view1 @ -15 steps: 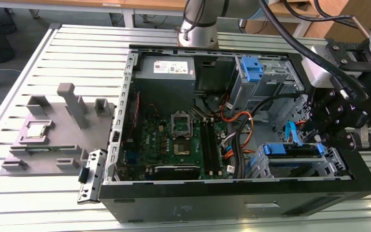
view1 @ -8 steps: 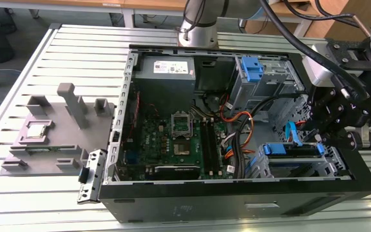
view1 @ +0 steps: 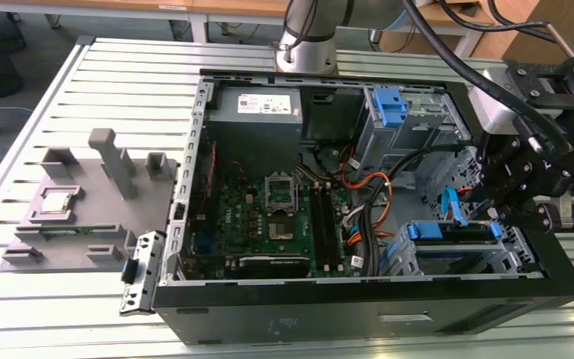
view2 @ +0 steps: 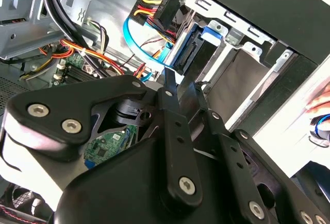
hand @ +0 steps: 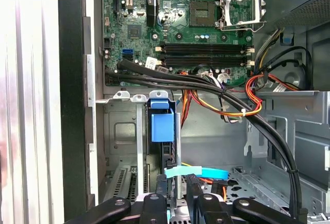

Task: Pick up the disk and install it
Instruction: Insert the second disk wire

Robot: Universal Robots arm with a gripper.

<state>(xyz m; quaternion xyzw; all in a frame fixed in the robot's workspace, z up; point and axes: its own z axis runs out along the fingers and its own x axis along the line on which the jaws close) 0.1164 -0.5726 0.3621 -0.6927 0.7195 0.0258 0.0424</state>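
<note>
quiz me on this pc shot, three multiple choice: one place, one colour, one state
1. In the exterior view, where is the gripper?
A. over the grey fixture beside the case
B. over the drive bay at the exterior view's right end of the case
C. over the power supply

2. What colour is the carrier frame of the disk?
A. red
B. blue
C. green

3. What state is the case in?
A. side open, motherboard exposed
B. side panel closed
C. standing upright

Answers: 1 B, the gripper hangs just above that bay. 2 B, the frame is blue. 3 A, the board and cables are in plain sight.
</note>
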